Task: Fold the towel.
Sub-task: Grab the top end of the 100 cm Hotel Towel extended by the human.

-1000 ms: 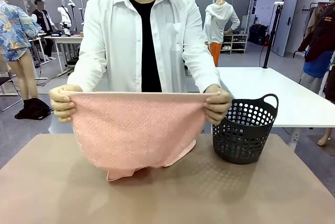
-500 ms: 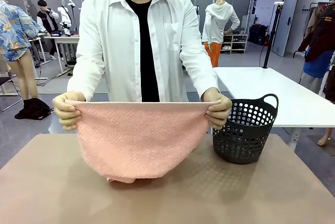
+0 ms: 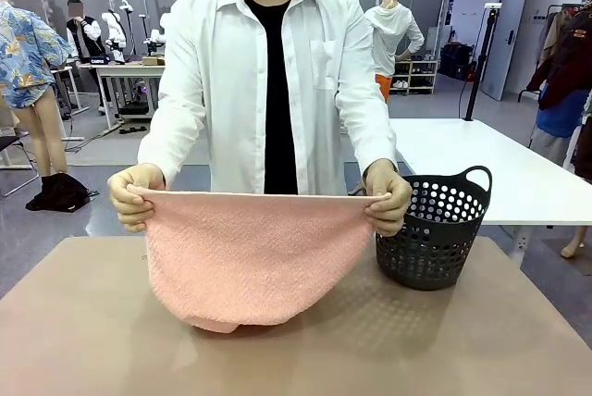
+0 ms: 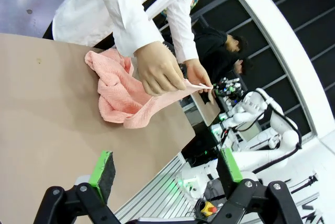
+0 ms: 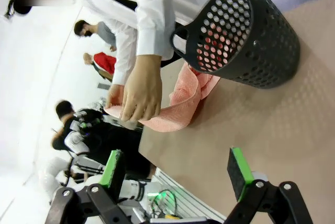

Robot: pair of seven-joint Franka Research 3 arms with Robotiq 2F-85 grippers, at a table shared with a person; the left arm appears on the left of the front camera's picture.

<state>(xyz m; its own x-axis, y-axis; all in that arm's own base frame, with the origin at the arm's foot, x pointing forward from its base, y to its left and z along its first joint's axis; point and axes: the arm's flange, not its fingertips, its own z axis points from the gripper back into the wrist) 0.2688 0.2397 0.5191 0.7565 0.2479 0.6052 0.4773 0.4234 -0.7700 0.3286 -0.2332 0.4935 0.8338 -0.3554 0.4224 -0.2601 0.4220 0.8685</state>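
Note:
A person across the table holds the salmon-pink towel [image 3: 250,253] stretched by its top edge between both hands [image 3: 134,197], its lower part sagging onto the brown table [image 3: 111,340]. From the left wrist view the towel [image 4: 123,96] lies bunched on the table under the person's hands, well ahead of my left gripper [image 4: 167,169], which is open with nothing between its green pads. The right wrist view has the towel [image 5: 180,103] beside the basket, far from my right gripper [image 5: 178,169], also open and empty.
A dark perforated plastic basket [image 3: 433,229] with a handle stands on the table at the right, just beside the person's hand [image 3: 388,202]. A white table [image 3: 481,160] stands behind it. The near half of the brown table is bare.
The person has lowered the towel's top edge and shifted it slightly to the right; more of the cloth now rests on the table. Neither gripper has changed.

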